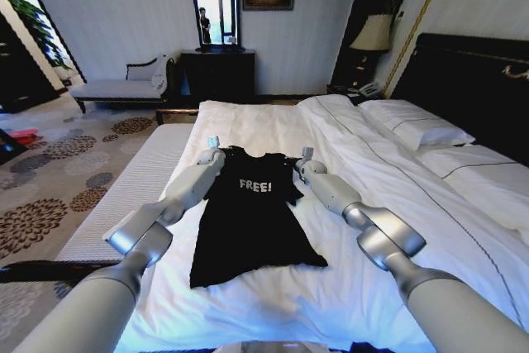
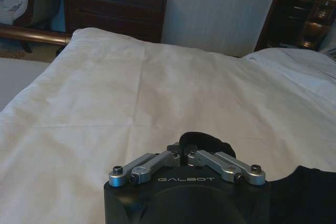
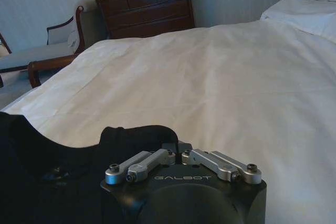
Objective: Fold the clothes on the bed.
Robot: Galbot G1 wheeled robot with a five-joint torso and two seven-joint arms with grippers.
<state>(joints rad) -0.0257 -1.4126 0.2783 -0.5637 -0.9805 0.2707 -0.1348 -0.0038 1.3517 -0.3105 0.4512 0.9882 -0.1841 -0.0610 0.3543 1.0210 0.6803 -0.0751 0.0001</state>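
Note:
The clothes are one black T-shirt [image 1: 252, 221] with white "FREE!" lettering, lying flat on the white duvet of the bed [image 1: 372, 171], collar towards the far side. My left gripper [image 1: 212, 146] is at the shirt's left shoulder. In the left wrist view it [image 2: 182, 153] is shut, with a bulge of black cloth [image 2: 202, 141] pinched at its tips. At the right shoulder sits my right gripper [image 1: 307, 155]. The right wrist view has that gripper [image 3: 177, 150] shut as well, with the shirt's black fabric [image 3: 52, 156] gathered around its tips.
White pillows [image 1: 417, 126] and a dark headboard [image 1: 479, 80] lie to the right. A dark dresser [image 1: 217, 72] and a pale chaise bench [image 1: 124, 87] stand against the far wall. Patterned carpet [image 1: 50, 196] lies left of the bed. Open duvet stretches beyond the shirt.

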